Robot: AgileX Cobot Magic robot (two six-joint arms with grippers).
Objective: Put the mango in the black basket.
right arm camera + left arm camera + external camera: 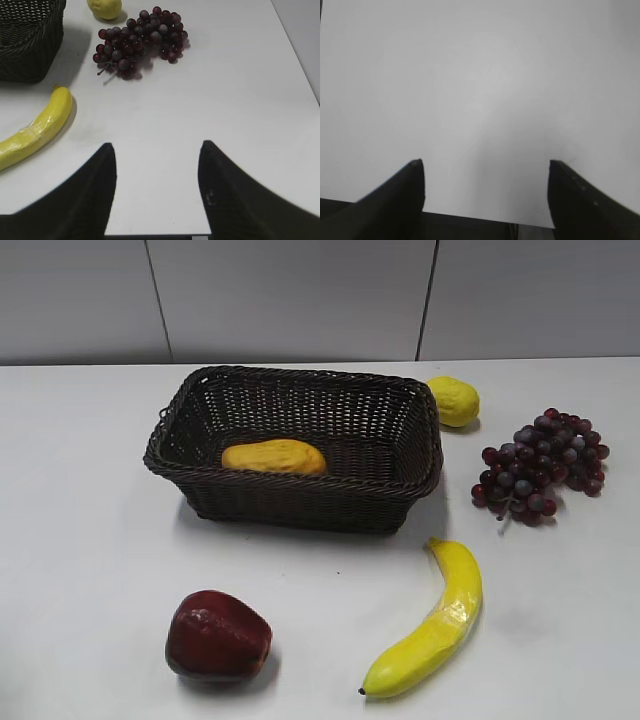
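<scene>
The yellow-orange mango (274, 456) lies inside the black basket (395, 435), near its front wall, in the exterior view. A corner of the basket also shows at the top left of the right wrist view (30, 45). My left gripper (486, 162) is open and empty over bare white table. My right gripper (156, 145) is open and empty above the table's near edge, well right of the basket. Neither gripper shows in the exterior view.
A dark red apple (215, 636) lies front left. A banana (432, 625) (35, 132) lies front right of the basket. Purple grapes (543, 466) (142, 40) lie to the right, and a lemon (454, 400) (105, 7) behind the basket's right corner.
</scene>
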